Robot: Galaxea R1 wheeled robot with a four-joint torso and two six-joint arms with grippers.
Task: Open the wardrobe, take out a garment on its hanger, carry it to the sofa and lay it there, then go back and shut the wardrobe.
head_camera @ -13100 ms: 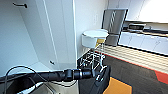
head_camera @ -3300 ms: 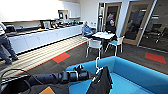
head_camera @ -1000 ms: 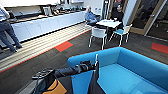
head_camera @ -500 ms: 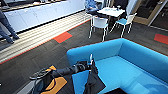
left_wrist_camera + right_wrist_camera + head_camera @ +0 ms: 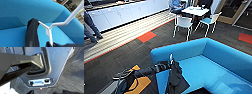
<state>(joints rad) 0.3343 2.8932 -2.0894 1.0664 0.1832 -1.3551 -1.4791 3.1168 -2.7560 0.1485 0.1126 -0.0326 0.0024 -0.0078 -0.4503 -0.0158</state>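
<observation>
Left gripper [image 5: 167, 65], apparently clamped on the hanger [image 5: 170, 59], holds the garment [image 5: 175, 77] hanging vertically above the sofa [image 5: 224, 62] seat's near edge.

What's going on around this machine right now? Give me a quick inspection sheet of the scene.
Surface: blue sofa, seat bare.
Job's things: black garment hangs on a white hanger at the sofa's near end.
Clutter: nothing seen on the sofa.
Grippers: left gripper carries the hanger; fingers unclear.
Cables: black cable loops at the left arm.
Surroundings: dark carpet with orange patches, white table and chairs, people nearby.
</observation>
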